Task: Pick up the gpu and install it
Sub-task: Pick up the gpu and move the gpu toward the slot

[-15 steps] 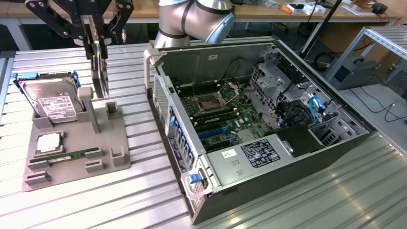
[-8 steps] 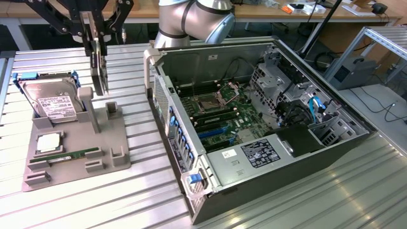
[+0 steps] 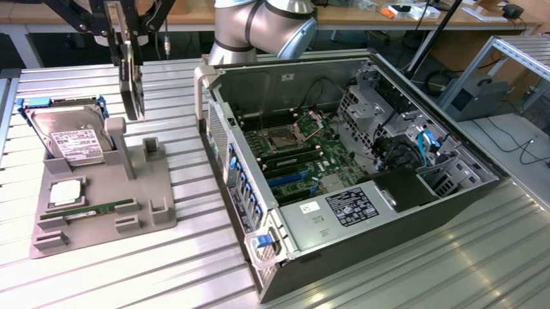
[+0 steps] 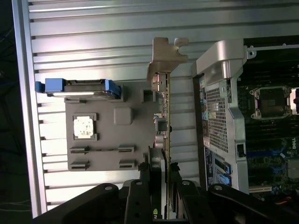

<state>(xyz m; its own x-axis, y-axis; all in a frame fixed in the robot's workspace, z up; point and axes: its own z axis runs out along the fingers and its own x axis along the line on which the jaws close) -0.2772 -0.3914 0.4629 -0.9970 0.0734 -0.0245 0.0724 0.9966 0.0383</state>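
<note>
The gpu [image 3: 131,80] is a thin dark card hanging upright on edge, above the grey holder tray [image 3: 151,193] at the exterior view's left. My gripper [image 3: 129,40] is shut on its upper end, and its lower end hangs just above the tray's upright post [image 3: 120,148]. In the wrist view the gpu [image 4: 166,116] shows edge-on with its metal bracket [image 4: 167,56] at the far end, clamped between my gripper [image 4: 160,186] fingers. The open computer case [image 3: 344,161] lies to the exterior view's right of the card, its motherboard [image 3: 297,154] exposed.
On the tray rest a hard drive [image 3: 73,138] in a blue caddy, a CPU [image 3: 67,193] and a green memory stick [image 3: 90,211]. The arm's base [image 3: 266,26] stands behind the case. Cables and a drive cage [image 3: 378,103] crowd the case's far side. The ribbed metal table [image 3: 129,270] surrounds everything.
</note>
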